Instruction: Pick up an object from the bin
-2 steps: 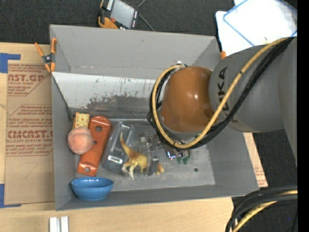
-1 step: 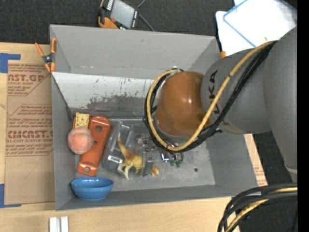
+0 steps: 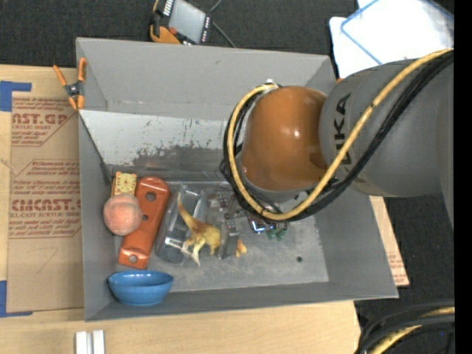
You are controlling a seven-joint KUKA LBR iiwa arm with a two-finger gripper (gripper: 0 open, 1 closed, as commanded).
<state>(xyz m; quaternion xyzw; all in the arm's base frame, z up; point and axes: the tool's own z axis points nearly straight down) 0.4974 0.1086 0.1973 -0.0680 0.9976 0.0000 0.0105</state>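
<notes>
The tool (image 3: 256, 220) is seen low in the bin (image 3: 184, 80), beneath the orange wrist cover; its state cannot be told. Just beside it a yellow toy figure (image 3: 200, 238) is found. An orange bracket (image 3: 145, 220), pink ball (image 3: 121, 215) and blue bowl (image 3: 140, 286) are seen farther left.

A robotics lab: an industrial KUKA arm (image 3: 391, 124) over a grey bin (image 3: 184, 80) of loose oddments (image 3: 199, 234)

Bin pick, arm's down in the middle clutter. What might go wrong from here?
1. The yellow toy figure and clear plastic piece lie heaped together beside the gripper: it may snag two or shove them away.
2. The orange wrist cover blocks the camera's view of the grasp, so a miss would likely go unnoticed.
</notes>
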